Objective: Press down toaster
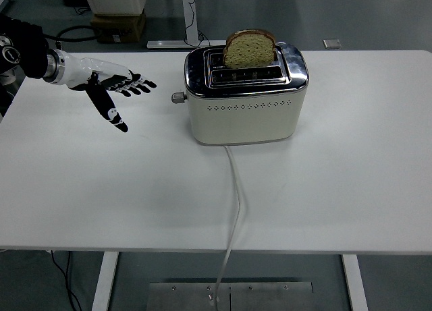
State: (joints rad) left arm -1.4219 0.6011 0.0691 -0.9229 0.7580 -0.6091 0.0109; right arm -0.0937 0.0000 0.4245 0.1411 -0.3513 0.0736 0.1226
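A cream toaster (244, 102) with a chrome top stands toward the far edge of the white table (351, 189), a slice of bread (248, 49) upright in one slot and its lever knob (177, 97) jutting from the left end. Its white cord (235, 210) trails over the near edge. The left hand (111, 88), fingers spread and holding nothing, hovers left of the knob, apart from it, with bare tabletop all around.

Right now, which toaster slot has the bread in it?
The far slot, the one away from the cord, holds the bread slice. The near slot shows no bread.
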